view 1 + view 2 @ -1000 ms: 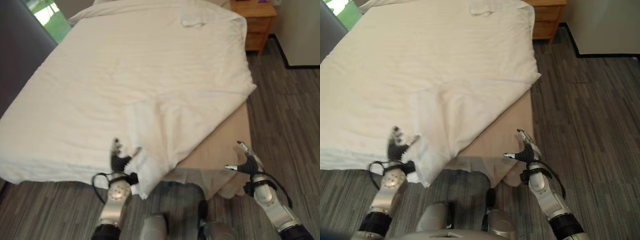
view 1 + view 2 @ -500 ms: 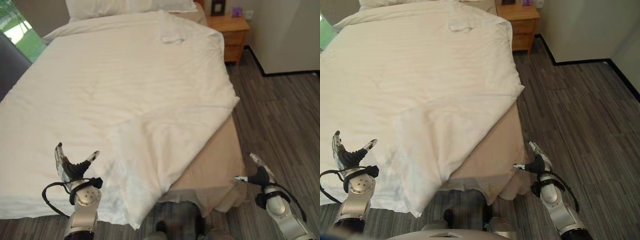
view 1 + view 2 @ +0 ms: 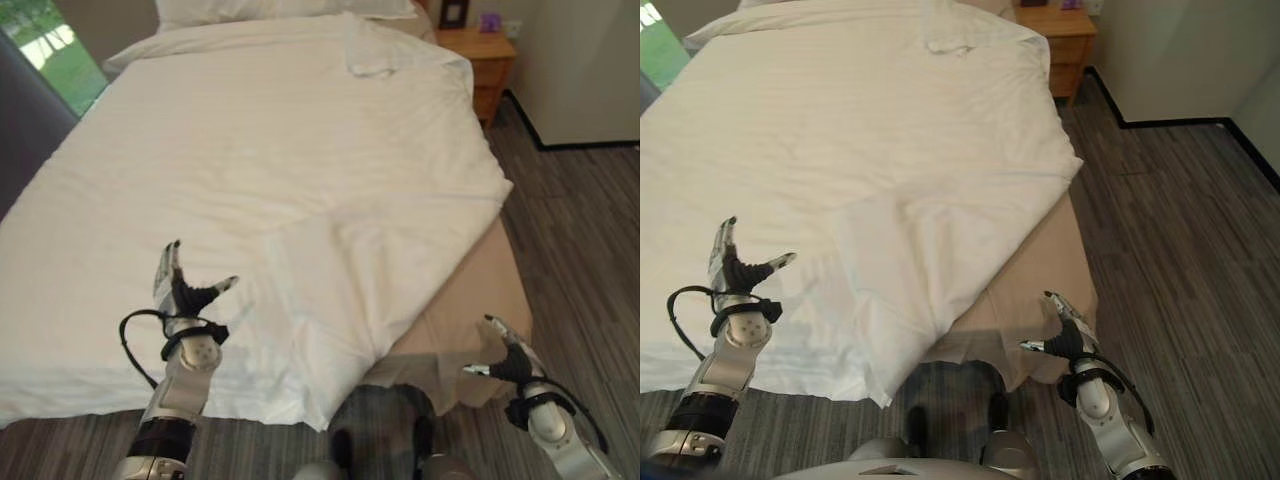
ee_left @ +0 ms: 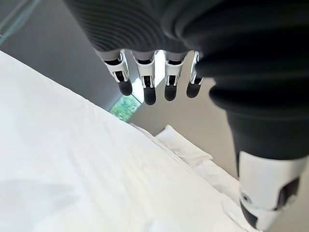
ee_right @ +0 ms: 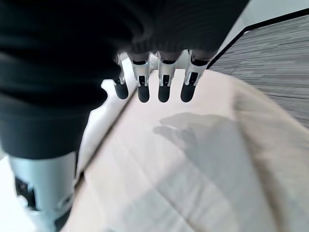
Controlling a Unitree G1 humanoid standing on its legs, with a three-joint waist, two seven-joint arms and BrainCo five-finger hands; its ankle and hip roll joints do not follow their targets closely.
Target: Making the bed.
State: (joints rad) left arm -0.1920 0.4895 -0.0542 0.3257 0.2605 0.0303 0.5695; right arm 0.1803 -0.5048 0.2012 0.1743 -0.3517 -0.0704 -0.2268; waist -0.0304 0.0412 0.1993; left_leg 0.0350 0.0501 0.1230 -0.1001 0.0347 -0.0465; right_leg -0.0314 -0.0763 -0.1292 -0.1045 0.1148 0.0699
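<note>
A white duvet (image 3: 300,150) covers most of the bed. Its near right corner (image 3: 330,300) lies folded back at a slant, baring the tan sheet (image 3: 470,300) at the bed's near right corner. My left hand (image 3: 186,298) is raised over the duvet's near edge, open, with its fingers (image 4: 145,89) straight and holding nothing. My right hand (image 3: 512,364) hovers open beside the tan corner, and its fingers (image 5: 159,84) point over the tan sheet (image 5: 193,169) without touching it.
White pillows (image 3: 280,10) lie at the head of the bed. A small crumpled white cloth (image 3: 375,60) sits on the duvet's far right. A wooden nightstand (image 3: 490,55) stands at the back right. Grey plank floor (image 3: 580,220) runs along the right.
The camera has shifted. My left hand has come off the duvet's folded corner, moved left and risen with fingers spread. The right hand stays open by the tan corner.
</note>
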